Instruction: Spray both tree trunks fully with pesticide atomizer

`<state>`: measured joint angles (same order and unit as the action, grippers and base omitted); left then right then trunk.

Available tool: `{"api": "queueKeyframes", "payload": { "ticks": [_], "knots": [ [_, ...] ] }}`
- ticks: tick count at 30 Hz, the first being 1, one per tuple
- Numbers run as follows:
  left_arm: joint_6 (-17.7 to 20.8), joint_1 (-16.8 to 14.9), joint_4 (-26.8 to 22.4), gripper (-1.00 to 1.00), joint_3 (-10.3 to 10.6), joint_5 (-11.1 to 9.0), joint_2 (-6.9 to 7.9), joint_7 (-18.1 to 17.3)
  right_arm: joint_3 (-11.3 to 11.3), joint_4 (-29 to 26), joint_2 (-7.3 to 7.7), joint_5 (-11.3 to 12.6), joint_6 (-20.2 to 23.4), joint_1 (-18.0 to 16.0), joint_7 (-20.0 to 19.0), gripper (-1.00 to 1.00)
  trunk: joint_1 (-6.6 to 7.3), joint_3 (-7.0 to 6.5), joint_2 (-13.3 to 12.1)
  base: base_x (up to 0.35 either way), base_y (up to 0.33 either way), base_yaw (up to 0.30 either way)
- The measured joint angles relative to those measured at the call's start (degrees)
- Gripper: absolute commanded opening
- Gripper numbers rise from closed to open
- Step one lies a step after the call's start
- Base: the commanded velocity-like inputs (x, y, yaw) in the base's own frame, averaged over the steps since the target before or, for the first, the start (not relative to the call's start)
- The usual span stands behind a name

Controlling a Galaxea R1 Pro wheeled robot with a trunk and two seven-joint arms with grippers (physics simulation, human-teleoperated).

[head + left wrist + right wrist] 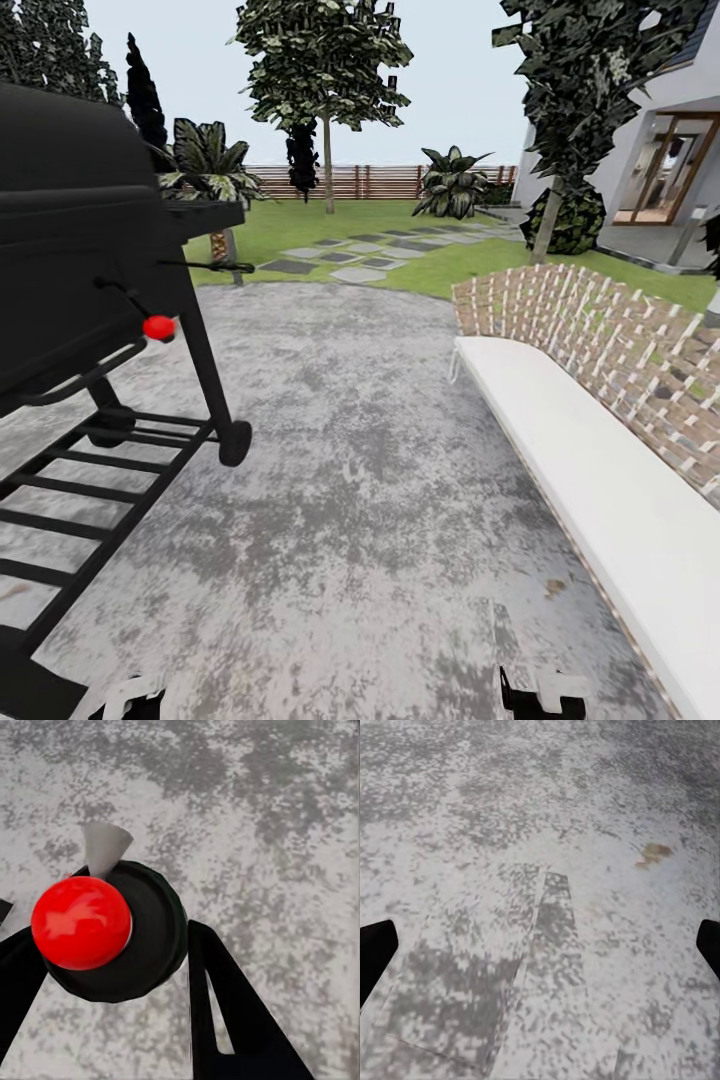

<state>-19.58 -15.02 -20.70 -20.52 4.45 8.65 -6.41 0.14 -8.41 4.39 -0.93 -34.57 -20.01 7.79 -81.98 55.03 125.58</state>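
The robot is in transit on grey paving, beside a black grill. The 2 trees stand ahead on the lawn. The right hand looks open and empty; the left holds the atomizer. Next: drive forward and carry the atomizer to the trees.

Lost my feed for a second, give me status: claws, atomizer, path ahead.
Right claw open, empty, over grey paving. Left claw occupied. Atomizer held there; trees ahead on lawn. Black grill close left, white bench right.

Your left end effector and right end effector are black with white tabs, and your wrist views show flat, black, tapering fingers with pale slots.
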Motion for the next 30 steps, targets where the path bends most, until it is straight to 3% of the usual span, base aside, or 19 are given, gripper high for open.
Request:
{"api": "queueKeyframes", "payload": {
  "ticks": [16,30],
  "knots": [
    [0.00,-0.01,0.00,-1.00,0.00,-0.07,0.00,0.00,0.00,-0.05,-0.08,0.07,0.03,0.00,0.00,1.00,0.00,0.00,0.00,0.340,0.000,-0.002],
    [0.00,-0.02,0.00,-1.00,0.00,-0.14,0.00,0.01,0.00,0.01,-0.09,0.07,0.01,0.00,0.00,1.00,0.00,-0.04,0.00,0.340,0.000,-0.097]
  ]
}}
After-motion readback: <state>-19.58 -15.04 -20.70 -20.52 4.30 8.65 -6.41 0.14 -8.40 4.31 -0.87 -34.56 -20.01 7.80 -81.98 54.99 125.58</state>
